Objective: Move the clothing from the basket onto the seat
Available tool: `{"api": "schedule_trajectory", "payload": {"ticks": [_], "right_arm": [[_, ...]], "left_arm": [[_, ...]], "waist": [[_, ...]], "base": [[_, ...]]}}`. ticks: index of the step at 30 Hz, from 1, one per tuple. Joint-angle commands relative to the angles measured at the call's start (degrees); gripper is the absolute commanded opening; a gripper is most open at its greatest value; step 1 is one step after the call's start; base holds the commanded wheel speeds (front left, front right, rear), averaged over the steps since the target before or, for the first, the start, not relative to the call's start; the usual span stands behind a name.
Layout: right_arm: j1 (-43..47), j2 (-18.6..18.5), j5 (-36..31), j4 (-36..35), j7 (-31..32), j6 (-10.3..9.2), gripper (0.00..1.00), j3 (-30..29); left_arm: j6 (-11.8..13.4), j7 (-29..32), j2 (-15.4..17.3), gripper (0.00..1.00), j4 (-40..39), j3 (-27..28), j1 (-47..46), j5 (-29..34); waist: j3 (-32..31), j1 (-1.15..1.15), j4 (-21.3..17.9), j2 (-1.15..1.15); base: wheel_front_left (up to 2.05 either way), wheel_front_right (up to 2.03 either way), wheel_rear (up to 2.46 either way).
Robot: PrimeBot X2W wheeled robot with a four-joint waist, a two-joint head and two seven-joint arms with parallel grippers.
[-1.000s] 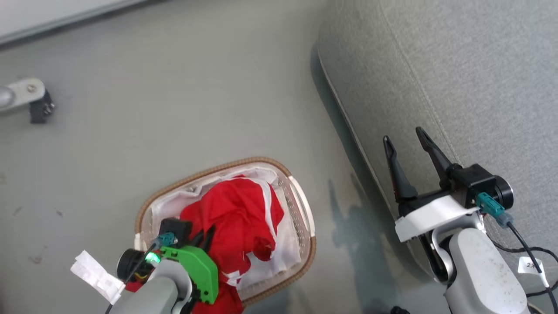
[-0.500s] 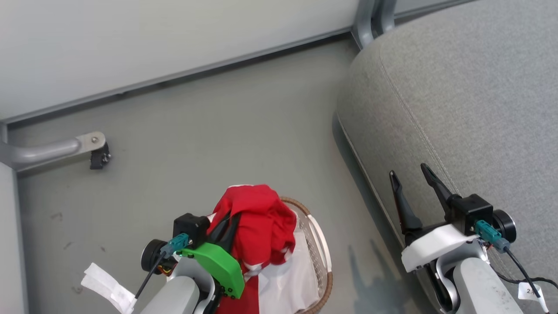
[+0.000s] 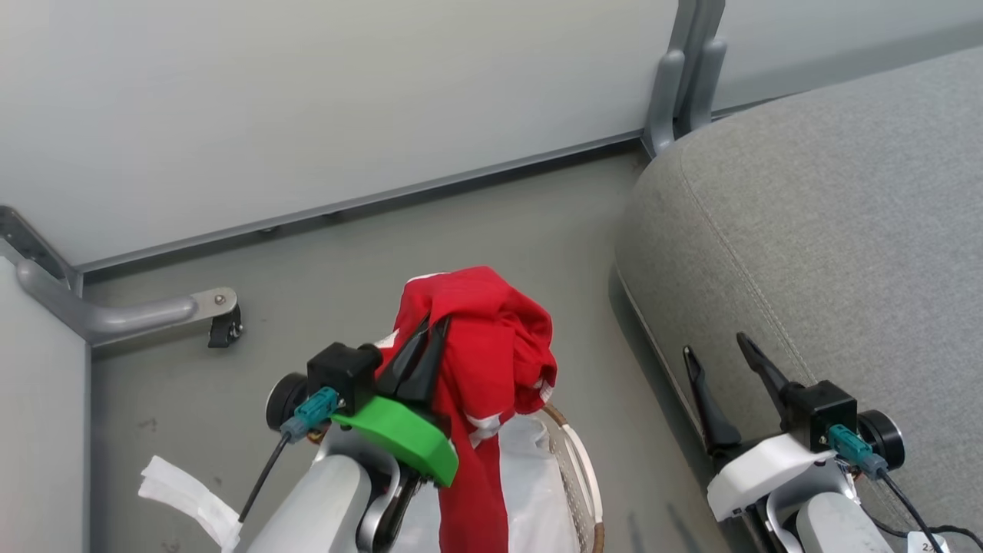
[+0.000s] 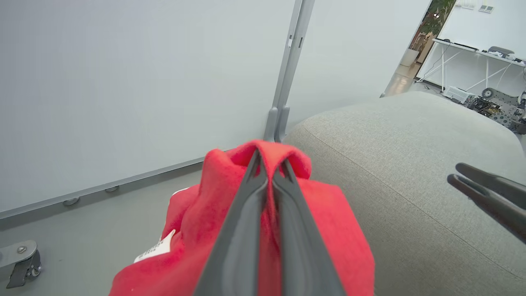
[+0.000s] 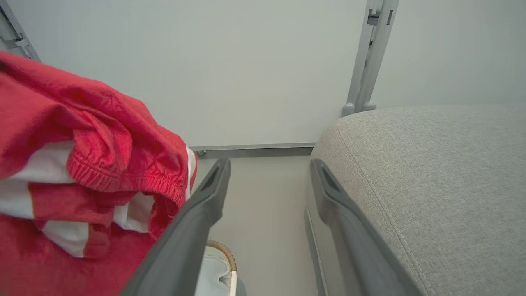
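Red clothing hangs long-axis vert. from L gripper, above basket.

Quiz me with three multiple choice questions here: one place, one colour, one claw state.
1. Where is the clothing?
A) on the floor
B) hanging from the left claw over the basket
C) against the wall
2. Its stripes are:
A) white
B) blue
C) black
3. The right claw is:
A) open, empty
B) shut on fabric
C) shut on a rim
Answers: B, the shut claw holds it up; A, white bands on red; A, jaws apart, nothing between.
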Motion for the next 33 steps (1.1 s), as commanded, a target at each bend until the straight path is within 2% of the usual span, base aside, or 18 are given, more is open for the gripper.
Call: {"api": "schedule_trajectory", "payload": {"ticks": [1, 12, 17, 23, 28, 33], "right_arm": [[1.04, -0.21, -0.28, 0.21, -0.11, -0.04, 1.00, 0.22], [2.93, -0.20, 0.57, 0.33, -0.11, -0.04, 1.00, 3.30], [2.52, -0.18, 2.42, -1.64, -0.11, -0.04, 1.00, 9.70], [-1.64, -0.23, 6.20, -3.50, -0.11, -0.04, 1.00, 22.92], [-6.35, -0.22, 7.25, -2.87, -0.11, -0.04, 1.00, 27.72], [-9.14, -0.21, 7.37, -1.59, -0.11, -0.04, 1.00, 28.24]], "left_arm": [[-0.17, -0.21, -0.02, 0.00, -1.07, 0.57, -1.57, 0.63], [-0.17, -0.21, -1.14, 0.00, -4.89, 0.81, -5.78, 1.95], [-0.17, -0.21, -1.56, 0.00, -4.37, 0.82, -6.83, 2.23], [-0.17, -0.21, -1.91, 0.00, -3.91, 0.75, -7.37, 2.58], [-0.17, -0.21, -2.04, 0.00, -3.62, 0.34, -8.01, 3.01], [-0.17, -0.21, -2.09, 0.00, -3.67, -0.79, -8.49, 2.43]], "waist": [[-1.25, 0.00, 0.36, 0.00], [-3.39, 0.00, 0.94, 0.00], [-3.47, 0.00, 1.35, 0.00], [-3.01, 0.00, 1.72, 0.00], [-2.10, 0.00, 2.27, 0.00], [-1.56, 0.00, 3.01, 0.00]], "base": [[0.00, 0.00, 0.00], [0.00, 0.00, 0.00], [0.00, 0.00, 0.00], [0.00, 0.00, 0.00], [0.00, 0.00, 0.00], [0.00, 0.00, 0.00]]}}
